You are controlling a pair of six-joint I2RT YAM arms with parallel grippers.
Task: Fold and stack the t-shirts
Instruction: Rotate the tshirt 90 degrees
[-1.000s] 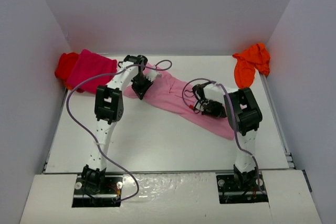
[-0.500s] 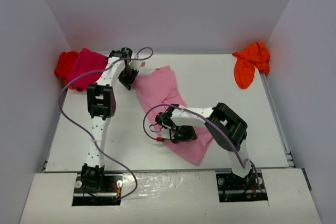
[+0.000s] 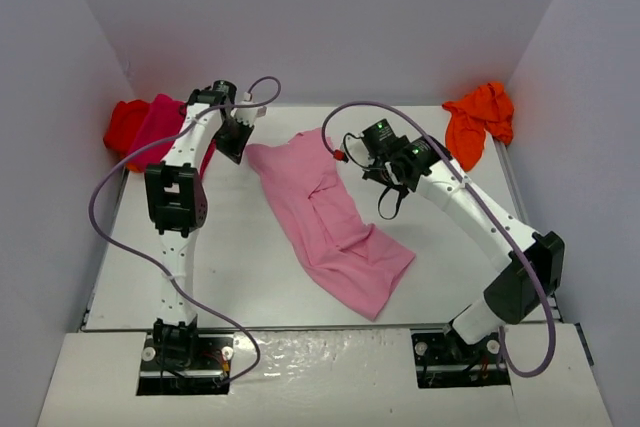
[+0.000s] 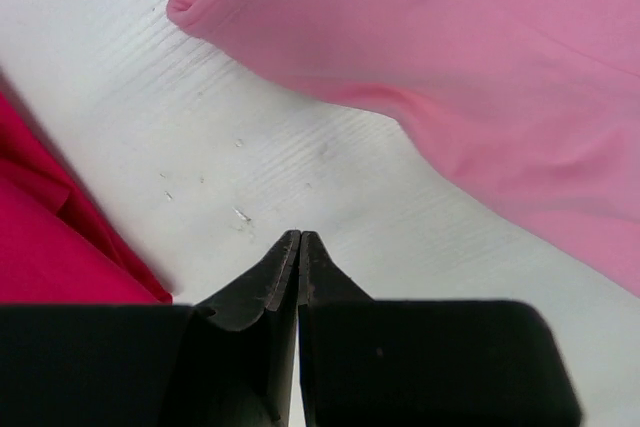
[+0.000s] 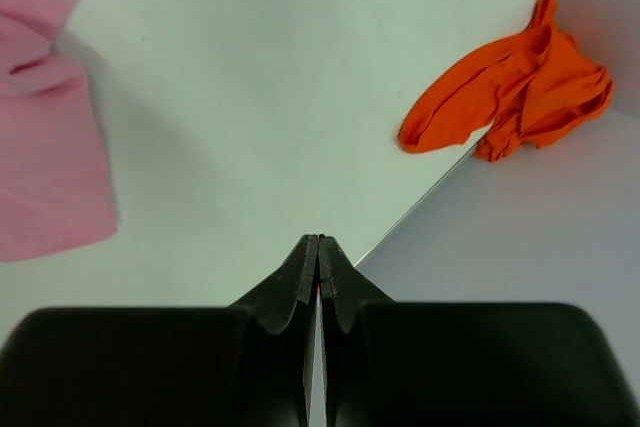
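**A:** Start with the big things. Where does everything lie?

**B:** The white table (image 3: 250, 277) carries it all. The light pink t-shirt (image 3: 320, 217) runs slantwise across the middle, from the far left toward the near right. A long ridge down it suggests one side is already turned in. I take it for the piece being worked, since it alone has open table around it.

**A:** And the other shirts?

**B:** The orange t-shirt (image 3: 478, 122) is bunched in the far right corner, partly up against the wall. The magenta t-shirt (image 3: 160, 122) is in the far left corner, lapping over the red t-shirt (image 3: 122, 125) beside it. They look parked at the edges to keep the folding space free. Nothing is stacked yet.

**A:** What about the grippers?

**B:** The left gripper (image 4: 300, 237) has its fingers pressed together on nothing. It hangs over bare table between the pink shirt's far corner and the magenta cloth, touching neither. The right gripper (image 5: 317, 240) is likewise closed and empty. It sits off the pink shirt's far right edge and faces the orange one.

**A:** So the pink shirt is only partly folded?

**B:** I'd judge so. It is long and uneven, and the near end is rumpled. A crosswise fold seems due, and both grippers would have to open first to take an edge.
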